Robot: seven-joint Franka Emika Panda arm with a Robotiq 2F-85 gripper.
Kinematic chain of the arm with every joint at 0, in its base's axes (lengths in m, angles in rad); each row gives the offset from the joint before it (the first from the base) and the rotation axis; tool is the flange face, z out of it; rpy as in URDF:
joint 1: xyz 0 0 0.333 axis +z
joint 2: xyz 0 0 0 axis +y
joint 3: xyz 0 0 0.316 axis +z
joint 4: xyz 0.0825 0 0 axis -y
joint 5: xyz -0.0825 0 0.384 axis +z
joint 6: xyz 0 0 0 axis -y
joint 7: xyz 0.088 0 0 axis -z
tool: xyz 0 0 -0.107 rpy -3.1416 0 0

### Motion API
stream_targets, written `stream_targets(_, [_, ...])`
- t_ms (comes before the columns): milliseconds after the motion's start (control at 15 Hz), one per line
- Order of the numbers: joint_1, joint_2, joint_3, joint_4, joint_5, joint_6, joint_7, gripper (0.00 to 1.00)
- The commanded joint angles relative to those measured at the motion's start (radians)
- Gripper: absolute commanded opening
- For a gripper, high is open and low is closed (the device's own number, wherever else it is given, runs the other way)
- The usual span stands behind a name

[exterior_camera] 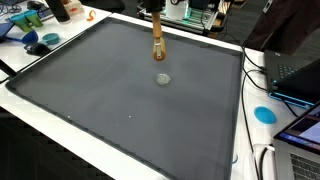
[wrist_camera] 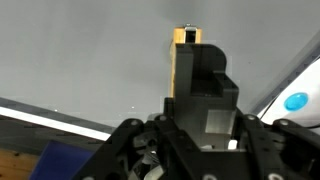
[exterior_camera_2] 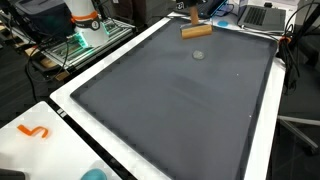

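**Roller held level in the air over the mat**

Your gripper [exterior_camera: 153,10] holds the wooden roller by its handle, up over the dark grey mat [exterior_camera: 90,100]. The roller hangs in the air, clear of the mat.

Its long axis lies level with the mat. In an exterior view the roller [exterior_camera_2: 196,31] shows as a flat bar running side to side. In an exterior view taken from another place it shows nearly end-on, as a short round shape below the upright handle. In the wrist view the roller [wrist_camera: 184,55] points straight away from the black fingers [wrist_camera: 205,95] toward the top of the picture, and they hide its near end.

The jaws are clamped on the roller's handle.

A small grey round disc [exterior_camera: 162,79] lies on the mat, apart from the roller.

No writing on the roller can be read. An orange squiggle [exterior_camera_2: 35,131], shaped like an S, lies on the white tabletop [exterior_camera_2: 25,155]. A blue round disc [exterior_camera: 264,114] sits on the tabletop just off the mat.
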Motion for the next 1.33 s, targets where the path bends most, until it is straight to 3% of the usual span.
stream_targets(0, [0.052, -0.077, -0.001, -0.078, -0.032, 0.049, 0.012, 0.24])
stream_targets(600, [0.120, -0.066, 0.076, -0.055, -0.229, -0.016, 0.187, 0.24])
stream_targets(1267, [0.167, 0.015, 0.182, 0.115, -0.426, -0.230, 0.378, 0.24])
